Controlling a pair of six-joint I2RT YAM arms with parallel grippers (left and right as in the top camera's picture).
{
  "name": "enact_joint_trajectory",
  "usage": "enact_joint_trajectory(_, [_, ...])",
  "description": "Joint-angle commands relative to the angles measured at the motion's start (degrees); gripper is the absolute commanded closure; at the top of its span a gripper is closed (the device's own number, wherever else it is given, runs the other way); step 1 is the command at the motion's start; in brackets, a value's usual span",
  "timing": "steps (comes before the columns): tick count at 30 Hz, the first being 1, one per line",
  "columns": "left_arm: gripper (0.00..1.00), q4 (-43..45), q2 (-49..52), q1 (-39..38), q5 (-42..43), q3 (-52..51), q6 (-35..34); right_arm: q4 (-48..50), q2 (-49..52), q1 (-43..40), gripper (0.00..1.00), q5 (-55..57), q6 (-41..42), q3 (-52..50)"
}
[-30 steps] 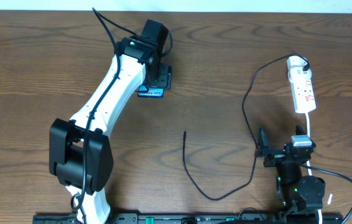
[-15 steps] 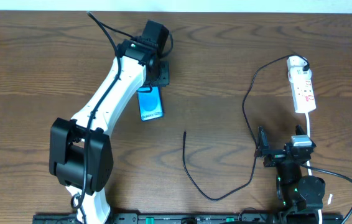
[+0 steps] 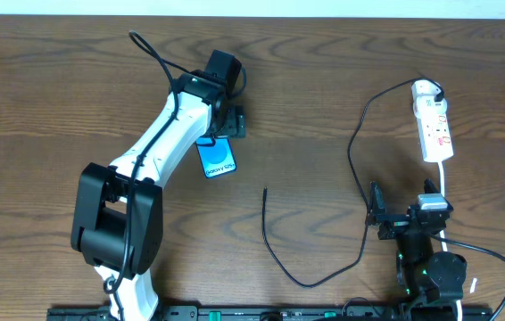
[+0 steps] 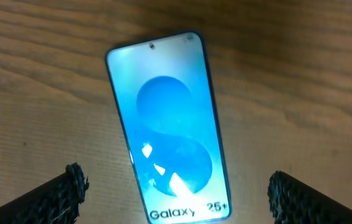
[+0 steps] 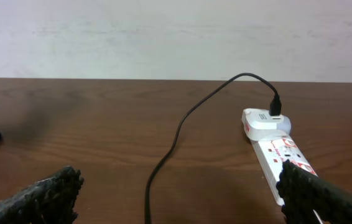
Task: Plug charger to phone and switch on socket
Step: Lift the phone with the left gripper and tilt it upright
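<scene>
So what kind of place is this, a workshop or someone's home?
Probably a robotics test bench: a white-and-black robot arm over a dark wooden table, with a blue-screened smartphone, thin black cable and white power strip laid out.

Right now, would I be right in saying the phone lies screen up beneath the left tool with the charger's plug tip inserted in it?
Not quite. The phone does lie screen up beneath the left tool, but the charger's plug tip is not in it: the overhead view shows the tip lying loose on the table, well apart from the phone.
</scene>
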Motion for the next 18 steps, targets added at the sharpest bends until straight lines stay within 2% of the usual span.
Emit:
enact_joint_trajectory(1, [0.06, 1.6, 0.1, 0.2, -3.1, -1.8, -4.3, -0.2, -0.3, 0.3, 0.01, 0.2, 0.2, -0.1])
enact_joint_trajectory(9, [0.05, 3.9, 4.2, 1.0, -2.9, -2.2, -10.1, -0.2, -0.3, 0.3, 0.01, 0.2, 0.2, -0.1])
enact_joint_trajectory(18, [0.05, 4.7, 9.4, 2.2, -2.0, -2.2, -10.9, -0.2, -0.3, 0.3, 0.01, 0.2, 0.2, -0.1])
